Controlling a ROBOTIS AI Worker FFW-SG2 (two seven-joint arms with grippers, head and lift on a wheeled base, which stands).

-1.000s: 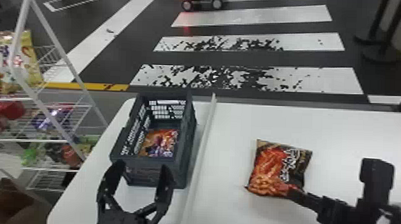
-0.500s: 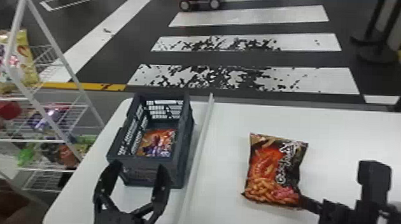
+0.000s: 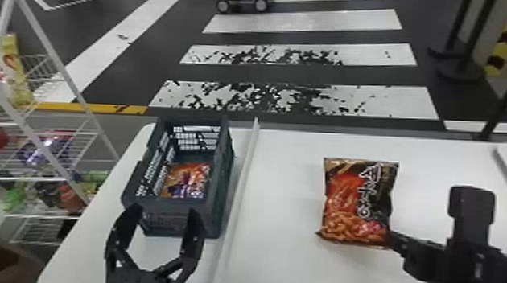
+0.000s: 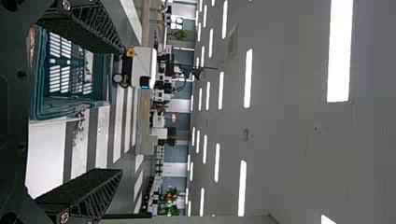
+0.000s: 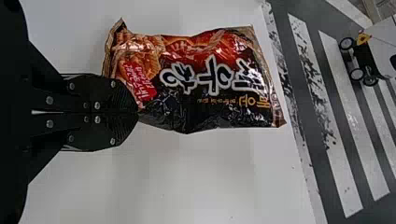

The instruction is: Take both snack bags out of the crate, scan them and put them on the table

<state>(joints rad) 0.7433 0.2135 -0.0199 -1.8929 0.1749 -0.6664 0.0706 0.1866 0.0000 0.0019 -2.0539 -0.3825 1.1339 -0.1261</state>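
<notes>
Snack bag, first (image 3: 186, 181): one, in the crate toward the worktop's (image 3: 287, 184) far left corner. Removal, scanning and setting down judged outstanding.

Left pincer (image 3: 165, 212): open, empty, fingers apart at the crate's near end, toward the worktop's left edge; well placed, it would seem, to work at the crate.

Snack bag, second (image 3: 355, 201): one, out of the crate, over the worktop's right-hand part, well in from the far edge; printed face in view. Whether scanned, cannot be told; release judged still to come.

Right pincer (image 3: 392, 235): closed on a near corner of the second bag. Job judged about half done.

Containers, from left:

Wire rack (image 3: 66, 71), white, beyond the worktop's left edge; carries a yellow packet (image 3: 13, 72) and assorted coloured packs on lower shelves.

Crate (image 3: 218, 214), dark grey-blue, open-topped, slotted walls, upright beside a pale raised strip (image 3: 239, 191). Contents: the first bag, lying on the bottom, orange with purple; whether anything lies beneath, cannot be told.
</notes>
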